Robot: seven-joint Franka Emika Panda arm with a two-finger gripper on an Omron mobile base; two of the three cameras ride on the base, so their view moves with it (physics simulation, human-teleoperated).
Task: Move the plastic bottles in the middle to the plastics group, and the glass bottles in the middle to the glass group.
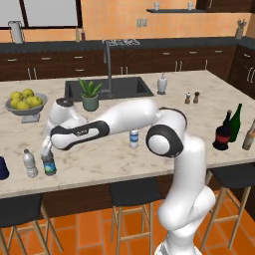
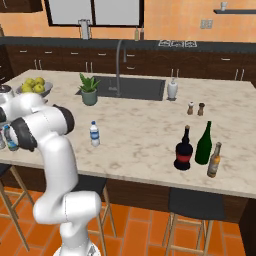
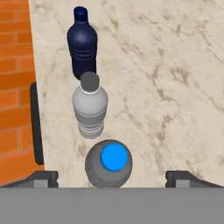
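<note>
The darker plastic bottle (image 3: pixel 109 162) with a blue cap and blue-green label (image 1: pixel 49 164) stands on the counter near its front left edge, right beside the pale grey dark-grey-capped water bottle (image 1: pixel 30 163) (image 3: pixel 89 107) of the plastics group. My gripper (image 1: pixel 47 151) (image 3: pixel 111 177) hangs just above it, open, with the fingertips (image 3: pixel 43 177) wide apart and clear of the bottle. The clear plastic bottle (image 1: pixel 133 138) (image 2: pixel 94 134) stands mid-counter. At the right, the squat dark glass bottle (image 1: pixel 221 137) (image 2: pixel 183 150) stands by the green bottle (image 1: pixel 235 123) (image 2: pixel 203 143) and the brown bottle (image 1: pixel 249 134) (image 2: pixel 214 160).
A dark blue bottle (image 3: pixel 82 43) (image 1: pixel 2 168) stands beyond the water bottle, near the counter's left end. A fruit bowl (image 1: pixel 25 105), a potted plant (image 1: pixel 90 94), the sink (image 1: pixel 109 88), a soap dispenser (image 1: pixel 162 83) and two shakers (image 1: pixel 191 97) sit further back. Stools stand below the front edge.
</note>
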